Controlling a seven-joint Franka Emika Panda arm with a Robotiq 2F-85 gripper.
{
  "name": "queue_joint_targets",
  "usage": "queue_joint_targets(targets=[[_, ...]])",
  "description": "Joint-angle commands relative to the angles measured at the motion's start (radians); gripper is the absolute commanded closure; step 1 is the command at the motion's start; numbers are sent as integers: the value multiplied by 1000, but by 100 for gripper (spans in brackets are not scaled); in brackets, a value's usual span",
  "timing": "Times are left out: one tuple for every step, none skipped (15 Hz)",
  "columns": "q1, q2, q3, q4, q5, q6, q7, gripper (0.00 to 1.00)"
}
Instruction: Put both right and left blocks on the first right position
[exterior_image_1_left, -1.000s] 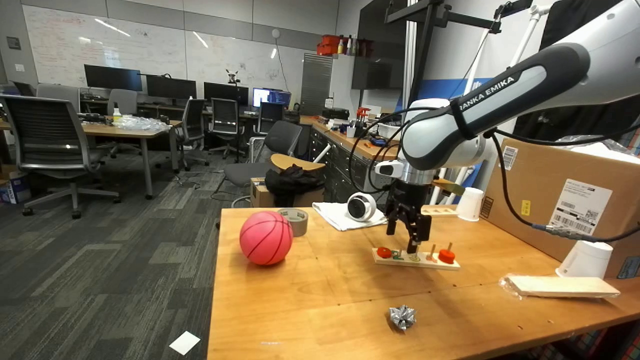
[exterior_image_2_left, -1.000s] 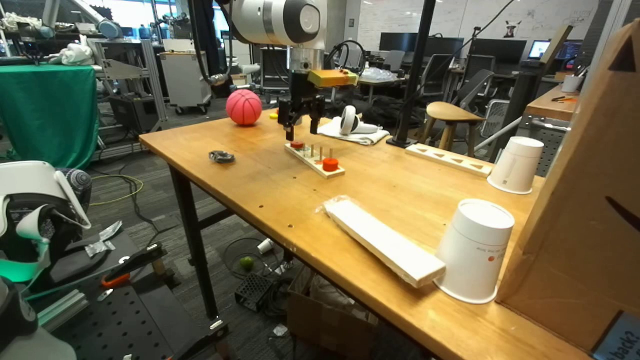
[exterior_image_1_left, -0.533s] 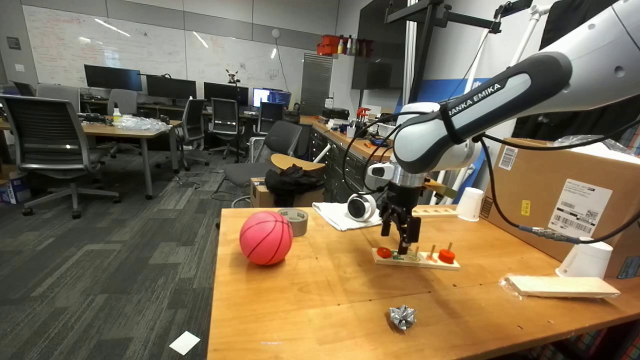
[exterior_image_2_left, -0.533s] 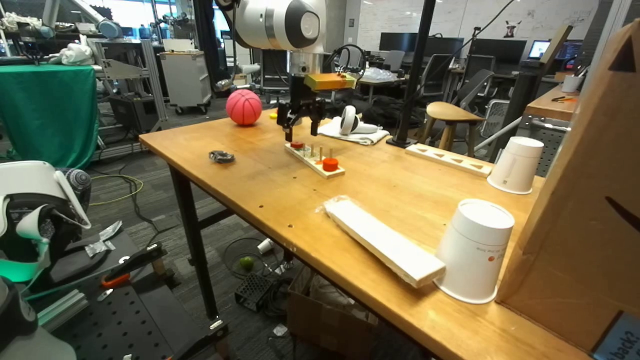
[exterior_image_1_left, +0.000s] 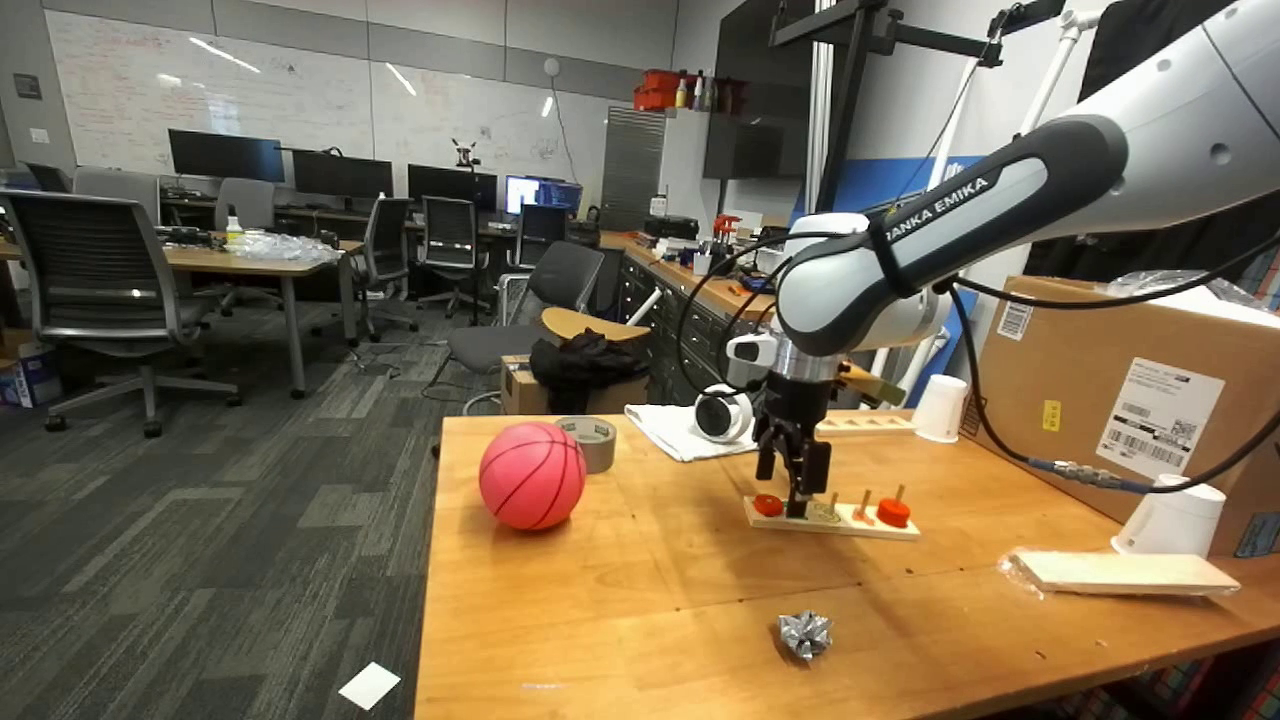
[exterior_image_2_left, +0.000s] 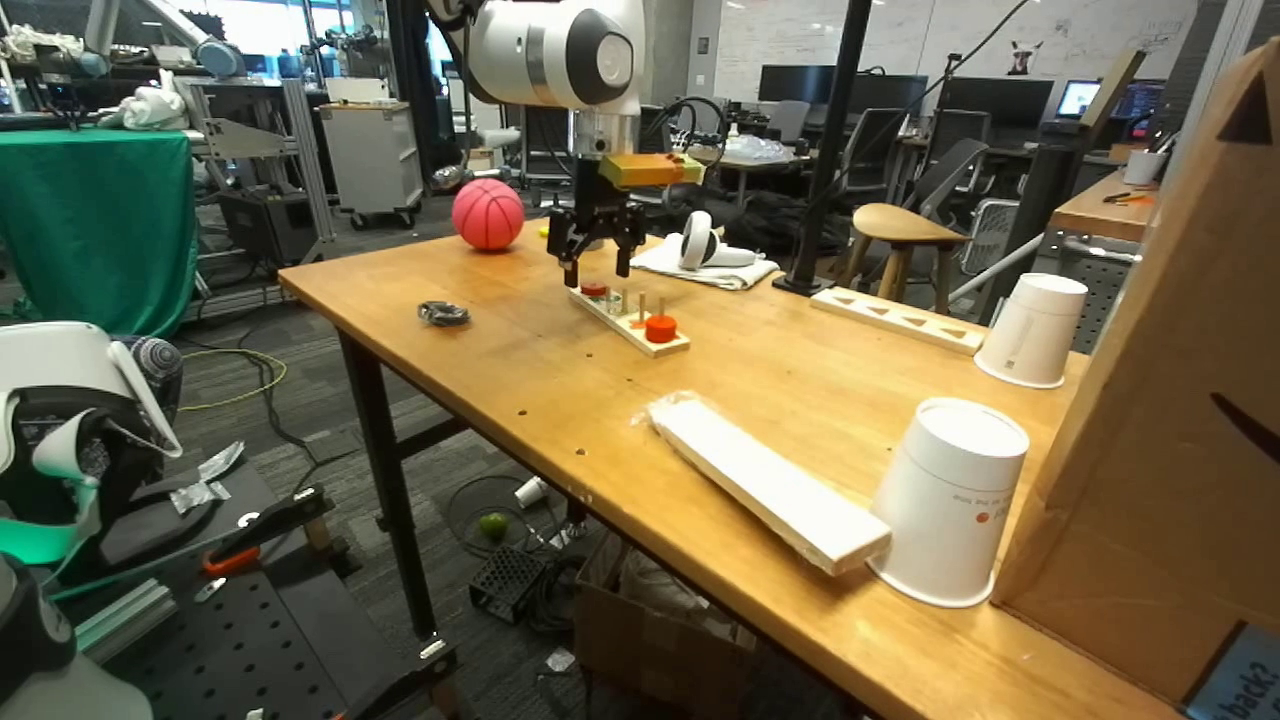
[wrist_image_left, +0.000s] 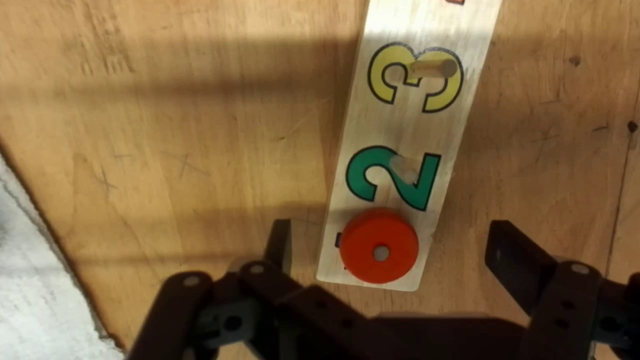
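Tan wooden desk (exterior_image_1_left: 620, 610) bearing pale wooden pegboard (wrist_image_left: 400, 126), red round block (wrist_image_left: 367, 242) by short edge, second red block (exterior_image_2_left: 660, 330) opposite. You're likely preparing first one's pick, black gripper (exterior_image_2_left: 597, 274) hovering spread, empty; next needing lowering, closing.

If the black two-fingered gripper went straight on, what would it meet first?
Probably the red round block beside the green 2 on the wooden board, below the open gripper; depth is unclear.

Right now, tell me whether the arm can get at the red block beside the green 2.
Likely yes, after some lowering: the wrist view shows the red block between the open jaws, with nothing covering it.
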Motion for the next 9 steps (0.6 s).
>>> queue_joint_targets(targets=[[14,16,-3,35,-29,-10,36,1],[15,17,-2,35,-32,-11,39,19],[16,18,-3,36,-34,-12,41,26],[17,19,-3,35,-37,-12,44,30],[17,20,-3,35,-37,-13,45,40],[17,22,-3,36,-40,-15,47,47],[17,24,-3,36,-45,-14,49,55],[18,26,-3,37,-49,-16,51,64],[17,27,-2,38,-52,-17,53,70]])
